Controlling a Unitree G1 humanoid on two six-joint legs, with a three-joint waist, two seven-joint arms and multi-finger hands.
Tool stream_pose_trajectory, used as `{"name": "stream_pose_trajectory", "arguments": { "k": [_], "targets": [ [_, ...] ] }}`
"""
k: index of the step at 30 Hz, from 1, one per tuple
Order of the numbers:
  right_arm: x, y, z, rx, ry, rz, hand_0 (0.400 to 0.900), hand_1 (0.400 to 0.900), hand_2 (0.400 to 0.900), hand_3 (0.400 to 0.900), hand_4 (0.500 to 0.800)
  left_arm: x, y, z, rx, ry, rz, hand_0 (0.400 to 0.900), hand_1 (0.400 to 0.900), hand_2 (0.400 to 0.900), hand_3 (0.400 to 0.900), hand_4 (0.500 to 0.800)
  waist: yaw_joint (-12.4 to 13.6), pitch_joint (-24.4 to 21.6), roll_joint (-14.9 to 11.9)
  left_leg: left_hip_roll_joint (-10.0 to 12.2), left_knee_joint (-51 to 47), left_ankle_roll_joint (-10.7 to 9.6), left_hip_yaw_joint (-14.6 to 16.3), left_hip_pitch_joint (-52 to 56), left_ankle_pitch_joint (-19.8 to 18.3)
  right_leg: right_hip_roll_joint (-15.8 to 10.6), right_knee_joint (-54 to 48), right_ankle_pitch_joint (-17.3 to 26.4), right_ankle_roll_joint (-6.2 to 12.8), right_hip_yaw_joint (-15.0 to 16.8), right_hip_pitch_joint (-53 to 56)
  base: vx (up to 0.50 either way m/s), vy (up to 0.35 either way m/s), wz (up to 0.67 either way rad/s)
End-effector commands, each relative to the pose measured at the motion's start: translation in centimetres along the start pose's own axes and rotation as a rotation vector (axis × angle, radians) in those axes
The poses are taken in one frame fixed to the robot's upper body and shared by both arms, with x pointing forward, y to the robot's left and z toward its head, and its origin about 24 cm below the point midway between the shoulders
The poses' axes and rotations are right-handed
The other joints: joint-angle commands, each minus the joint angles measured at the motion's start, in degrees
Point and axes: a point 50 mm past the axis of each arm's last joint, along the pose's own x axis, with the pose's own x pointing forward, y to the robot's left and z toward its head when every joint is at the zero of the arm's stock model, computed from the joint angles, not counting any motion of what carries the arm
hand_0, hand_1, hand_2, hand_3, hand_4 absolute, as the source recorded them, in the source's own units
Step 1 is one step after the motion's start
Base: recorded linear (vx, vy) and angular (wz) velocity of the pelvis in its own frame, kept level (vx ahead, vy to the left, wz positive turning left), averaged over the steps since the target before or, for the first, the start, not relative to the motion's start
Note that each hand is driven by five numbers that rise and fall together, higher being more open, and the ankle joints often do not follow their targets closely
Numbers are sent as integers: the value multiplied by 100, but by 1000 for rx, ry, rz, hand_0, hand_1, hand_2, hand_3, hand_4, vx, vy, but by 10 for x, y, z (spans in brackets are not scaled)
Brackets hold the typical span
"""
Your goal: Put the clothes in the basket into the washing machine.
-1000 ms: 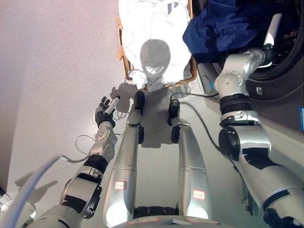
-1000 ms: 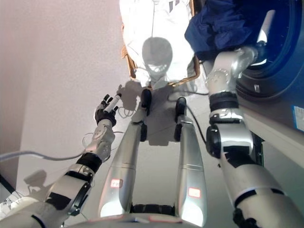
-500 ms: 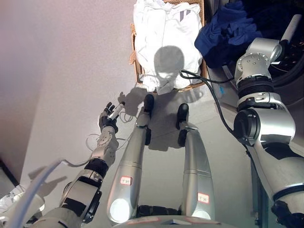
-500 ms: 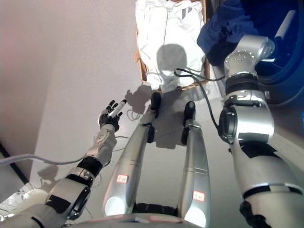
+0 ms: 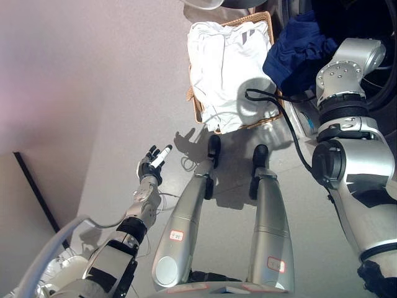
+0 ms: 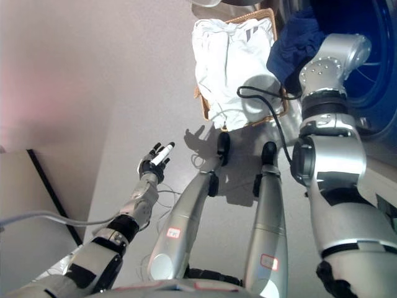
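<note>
Feeding the blue garment (image 5: pixel 296 53) into the washing machine (image 5: pixel 372 25) beside the basket (image 5: pixel 263 118) of white clothes (image 5: pixel 226 62), right hand hidden, grip impossible to tell, left hand (image 5: pixel 151 169) idle with fingers spread; next, probably pushing it fully inside.

The basket (image 5: pixel 197 110) was woven wicker; the white clothes (image 5: pixel 226 68) and the blue garment (image 5: pixel 296 53) were soft matt cloth.
</note>
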Motion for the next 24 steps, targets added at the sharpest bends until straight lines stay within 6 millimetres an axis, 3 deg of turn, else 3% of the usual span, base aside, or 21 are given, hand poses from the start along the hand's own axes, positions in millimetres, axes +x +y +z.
{"name": "stream_pose_trajectory", "arguments": {
  "k": [1,4,8,15,18,24],
  "targets": [
    [-5,1,11,-56,-101,187,900,900,900,900,800,-2,14,-13,25,18,59,900,900,900,900,800,-57,-517,-134,-131,663,-43,-90,-73,-1221,56,-334,0,352,42,-90,0,0,0],
    [-23,-10,-10,-79,-69,224,900,900,900,900,800,-1,10,-11,8,14,65,900,900,900,900,800,-149,-490,-188,-117,689,-39,-104,-88,-1221,86,-343,18,333,32,-86,-2,-1,-1],
    [-46,-40,-41,-83,57,259,900,900,900,900,800,0,13,-13,-23,28,90,900,900,900,900,800,-300,-422,-314,-88,719,-42,-111,-79,-1227,113,-348,49,314,7,-58,-17,6,-1],
    [-89,-98,-65,-160,183,309,900,900,900,900,800,-4,25,-26,-66,83,150,900,900,900,900,800,-549,-315,-521,-71,807,-17,-111,143,-1304,155,-419,100,302,-24,260,-39,42,-6],
    [-104,-133,-73,-216,273,298,900,900,900,900,800,-8,31,-34,-69,113,167,900,900,900,900,800,-653,-285,-619,-55,809,0,-107,401,-1355,165,-492,112,304,-26,561,-25,66,-9],
    [-117,-230,-72,-469,480,212,900,900,900,900,800,-20,50,-62,-72,218,199,900,900,900,900,800,-767,-249,-912,-13,722,12,-95,1381,-1497,168,-800,91,333,-88,1648,-2,71,-9]
  ]
}}
